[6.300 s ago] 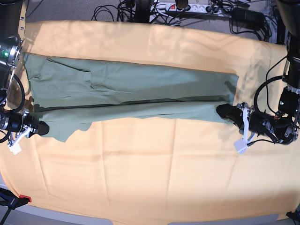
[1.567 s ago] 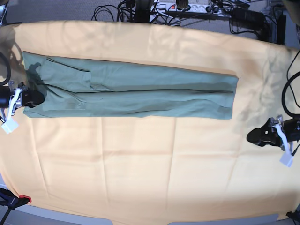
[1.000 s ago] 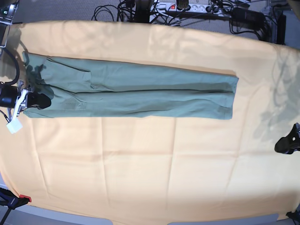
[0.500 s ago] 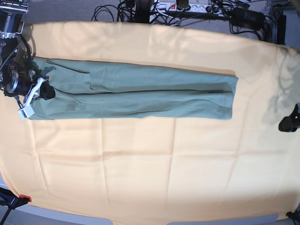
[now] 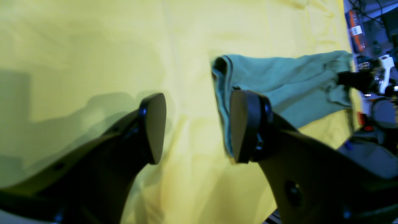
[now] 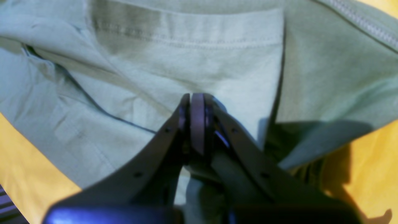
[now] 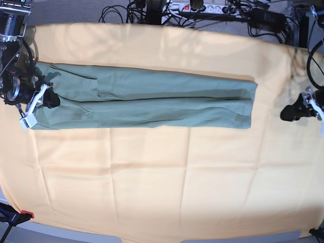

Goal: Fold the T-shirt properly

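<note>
**T-shirt folded into a long band, one pincer closed at its end**

A plain sage-green short-sleeved T-shirt of soft knit cloth (image 7: 147,98) is lying folded into a long narrow band across the far half of the bench, which is lying under a large pale orange-yellow cloth (image 7: 167,177). The band is running from one side of the base view to the other. At the end on that view's left, the right pincer (image 7: 49,99) is held over the shirt; the right wrist view is showing its fingers pressed together over the rumpled green layers, but whether any cloth is caught between them cannot be told. Near the opposite end, the left pincer (image 5: 199,127) is hovering over the orange-yellow cloth with its fingers apart and holding nothing, just beside the shirt's edge. Black cables (image 7: 152,10) are lying beyond the bench's far edge.
</note>
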### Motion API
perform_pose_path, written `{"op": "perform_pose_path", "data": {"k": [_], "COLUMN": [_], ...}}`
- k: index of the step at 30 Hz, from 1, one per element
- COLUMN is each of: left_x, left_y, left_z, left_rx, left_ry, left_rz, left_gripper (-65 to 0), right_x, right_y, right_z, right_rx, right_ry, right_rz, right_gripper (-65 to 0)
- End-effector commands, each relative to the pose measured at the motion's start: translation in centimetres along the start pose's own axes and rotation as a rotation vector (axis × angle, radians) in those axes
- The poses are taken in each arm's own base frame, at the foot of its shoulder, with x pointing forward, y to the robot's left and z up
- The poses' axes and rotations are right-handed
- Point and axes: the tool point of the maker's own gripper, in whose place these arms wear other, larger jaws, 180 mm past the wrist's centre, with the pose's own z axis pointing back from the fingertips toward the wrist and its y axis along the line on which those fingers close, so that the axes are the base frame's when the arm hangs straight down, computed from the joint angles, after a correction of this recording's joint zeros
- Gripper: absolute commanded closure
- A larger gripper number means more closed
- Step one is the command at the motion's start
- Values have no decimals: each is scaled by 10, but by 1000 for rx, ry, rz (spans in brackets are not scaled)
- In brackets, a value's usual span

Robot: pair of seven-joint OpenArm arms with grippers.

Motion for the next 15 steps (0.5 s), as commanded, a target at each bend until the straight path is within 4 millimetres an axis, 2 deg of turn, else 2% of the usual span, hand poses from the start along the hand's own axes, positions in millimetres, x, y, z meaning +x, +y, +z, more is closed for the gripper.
{"op": "perform_pose_path", "data": {"k": [1, 10, 15], "left_x": [19, -22, -34], "left_y": [-6, 11, 1], "left_z": [5, -40, -59], "left_rx": [-14, 81, 39], "left_ry": [-54, 4, 12], "left_rz": [-24, 63, 87], "left_gripper": [-347, -347, -347], "right_x": [2, 1, 1], "right_y": [-8, -8, -8], "right_z": [6, 6, 6], "right_rx": [-34, -34, -34], "right_ry": [18, 22, 23], "right_rz": [18, 18, 18], "right_gripper": [0, 0, 0]}}
